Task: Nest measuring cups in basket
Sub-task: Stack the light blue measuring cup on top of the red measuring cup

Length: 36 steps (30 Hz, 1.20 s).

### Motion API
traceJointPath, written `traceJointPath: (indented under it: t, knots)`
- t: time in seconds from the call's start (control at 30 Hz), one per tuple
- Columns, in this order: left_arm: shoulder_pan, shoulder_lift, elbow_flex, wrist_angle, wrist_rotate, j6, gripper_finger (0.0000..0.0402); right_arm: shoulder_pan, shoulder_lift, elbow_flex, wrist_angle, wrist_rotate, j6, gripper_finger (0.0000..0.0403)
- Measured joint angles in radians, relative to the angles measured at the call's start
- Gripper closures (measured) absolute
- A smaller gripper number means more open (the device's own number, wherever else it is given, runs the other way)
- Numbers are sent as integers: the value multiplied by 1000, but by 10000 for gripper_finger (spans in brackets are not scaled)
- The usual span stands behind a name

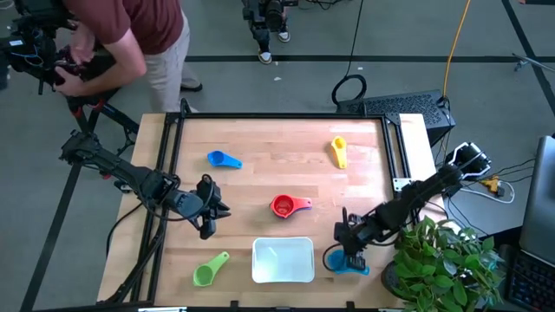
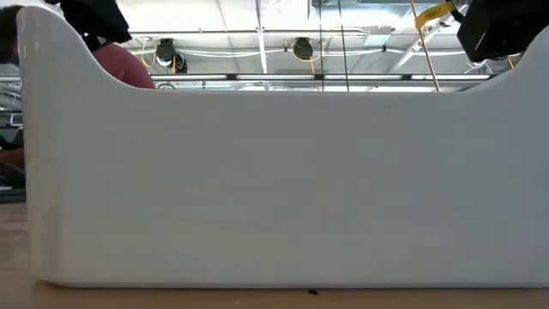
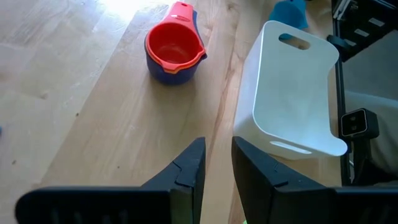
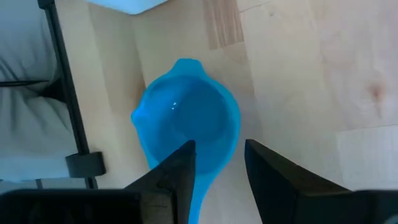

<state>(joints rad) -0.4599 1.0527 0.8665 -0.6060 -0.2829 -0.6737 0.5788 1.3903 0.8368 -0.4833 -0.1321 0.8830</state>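
The shallow white plastic basket (image 1: 283, 260) sits empty at the wooden bench's (image 1: 260, 147) near edge. Red (image 1: 284, 206), yellow (image 1: 339, 152), blue (image 1: 224, 159), green (image 1: 207, 271) cups lie scattered. Right gripper (image 4: 217, 163), fingers released, hovers over a light blue cup (image 4: 189, 127); left gripper (image 3: 217, 165) waits, parted.

You face the basket (image 2: 274, 189), whose white side wall fills nearly everything, resting on the wooden table (image 2: 17, 296). Above its rim, ceiling rails and a person's red sleeve (image 2: 124, 64) show.
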Motion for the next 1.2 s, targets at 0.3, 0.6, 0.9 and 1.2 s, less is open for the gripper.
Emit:
traceJointPath:
  t: [0.3, 0.6, 0.9, 1.2]
  knots:
    - [0, 0, 0, 0, -6, 12, 321, 19, 74, 0, 19, 14, 22, 271]
    - [0, 0, 0, -1, -6, 16, 321, 19, 132, -1, 38, -18, 13, 310]
    - [0, 0, 0, -3, -6, 17, 321, 14, 121, -1, 24, -17, -15, 399]
    - [0, 0, 0, -3, -6, 16, 321, -94, 1, 2, -50, 66, -154, 402]
